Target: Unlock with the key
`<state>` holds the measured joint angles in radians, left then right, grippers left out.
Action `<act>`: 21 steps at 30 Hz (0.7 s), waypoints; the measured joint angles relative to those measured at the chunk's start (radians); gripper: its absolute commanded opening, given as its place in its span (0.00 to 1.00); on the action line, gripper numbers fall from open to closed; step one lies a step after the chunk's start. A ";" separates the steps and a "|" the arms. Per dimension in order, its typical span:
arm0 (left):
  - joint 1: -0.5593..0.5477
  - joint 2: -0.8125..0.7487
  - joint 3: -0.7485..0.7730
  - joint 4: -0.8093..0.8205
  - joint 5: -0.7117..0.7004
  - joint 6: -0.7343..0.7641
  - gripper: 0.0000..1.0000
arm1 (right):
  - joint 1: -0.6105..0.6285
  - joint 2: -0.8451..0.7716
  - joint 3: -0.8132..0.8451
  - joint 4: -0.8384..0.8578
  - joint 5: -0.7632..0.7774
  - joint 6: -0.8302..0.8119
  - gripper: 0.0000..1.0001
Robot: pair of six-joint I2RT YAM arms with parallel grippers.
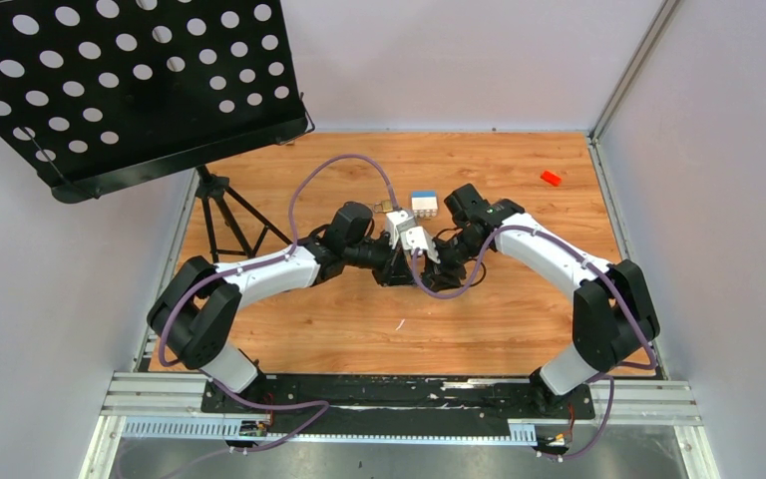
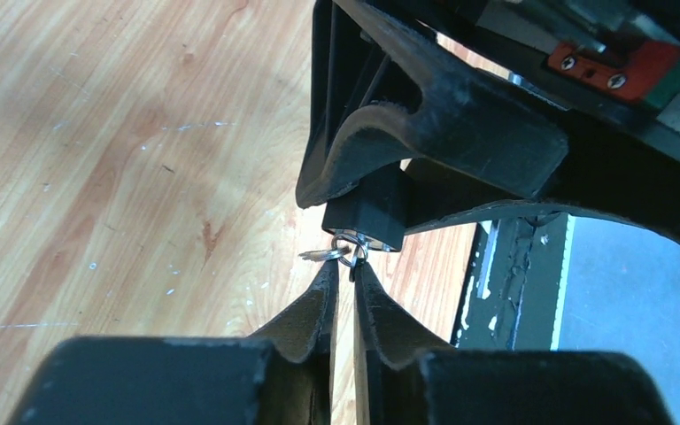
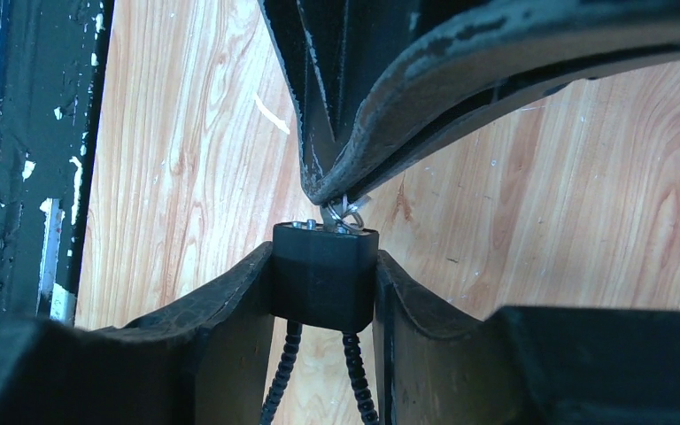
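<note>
My right gripper (image 3: 325, 266) is shut on a blocky black lock body (image 3: 325, 276), and two black cable ends (image 3: 285, 372) hang below it. A small metal ring (image 2: 354, 251) sits at the lock body's (image 2: 367, 212) face, and the tiny grey key (image 2: 319, 255) sticks out to its left. My left gripper (image 2: 345, 267) has its tips right at that ring, the fingers parted by a thin slit through which wood shows. Seen from above, both grippers meet tip to tip over the table's middle (image 1: 409, 241).
A small brass padlock (image 1: 391, 207) and a white and blue block (image 1: 423, 204) lie just behind the grippers. A red piece (image 1: 551, 178) sits at the far right. A black perforated music stand (image 1: 130, 80) on a tripod (image 1: 221, 215) overhangs the left side.
</note>
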<state>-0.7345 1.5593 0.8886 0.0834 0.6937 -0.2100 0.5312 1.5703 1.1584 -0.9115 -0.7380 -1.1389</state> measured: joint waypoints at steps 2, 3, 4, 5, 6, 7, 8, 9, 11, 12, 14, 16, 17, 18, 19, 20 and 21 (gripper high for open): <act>0.000 0.000 0.000 0.003 -0.010 0.000 0.24 | -0.003 0.000 0.000 0.004 -0.002 0.003 0.00; 0.000 0.000 0.000 0.005 -0.016 0.000 0.26 | -0.005 0.000 -0.002 0.007 -0.003 0.005 0.00; 0.000 -0.002 0.000 0.006 -0.024 -0.001 0.28 | -0.007 0.000 -0.004 0.013 -0.005 0.008 0.00; 0.000 -0.004 -0.003 0.010 -0.034 -0.002 0.30 | -0.010 0.000 -0.007 0.019 -0.009 0.012 0.00; 0.002 -0.007 -0.008 0.016 -0.041 -0.005 0.31 | -0.013 0.000 -0.010 0.024 -0.015 0.016 0.00; 0.003 -0.010 -0.011 0.019 -0.046 -0.008 0.32 | -0.015 0.000 -0.013 0.031 -0.021 0.024 0.00; 0.005 -0.011 -0.013 0.023 -0.050 -0.011 0.32 | -0.017 0.000 -0.014 0.035 -0.026 0.031 0.00; 0.007 -0.011 -0.013 0.026 -0.053 -0.012 0.33 | -0.019 0.000 -0.015 0.040 -0.029 0.038 0.00; 0.010 -0.011 -0.013 0.032 -0.057 -0.013 0.33 | -0.024 0.000 -0.015 0.047 -0.035 0.046 0.00; 0.011 -0.011 -0.013 0.035 -0.060 -0.013 0.34 | -0.026 0.000 -0.015 0.050 -0.035 0.047 0.00; 0.011 -0.011 -0.013 0.037 -0.063 -0.015 0.35 | -0.028 0.000 -0.015 0.053 -0.036 0.053 0.00; 0.011 -0.011 -0.013 0.040 -0.068 -0.016 0.37 | -0.031 0.000 -0.016 0.055 -0.040 0.056 0.00; 0.013 -0.012 -0.013 0.040 -0.070 -0.016 0.38 | -0.031 0.000 -0.016 0.056 -0.042 0.059 0.00; 0.014 -0.013 -0.015 0.041 -0.072 -0.016 0.38 | -0.031 0.000 -0.016 0.058 -0.042 0.062 0.00; 0.015 -0.016 -0.018 0.045 -0.074 -0.016 0.38 | -0.032 0.000 -0.016 0.060 -0.044 0.068 0.00; 0.016 -0.019 -0.019 0.047 -0.075 -0.018 0.37 | -0.032 0.000 -0.016 0.064 -0.048 0.072 0.00; 0.017 -0.021 -0.020 0.047 -0.077 -0.019 0.36 | -0.032 0.000 -0.016 0.065 -0.049 0.074 0.00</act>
<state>-0.7177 1.5383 0.8684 0.1307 0.6163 -0.2295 0.4992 1.5703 1.1419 -0.8467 -0.7868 -1.0653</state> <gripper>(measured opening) 0.385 0.400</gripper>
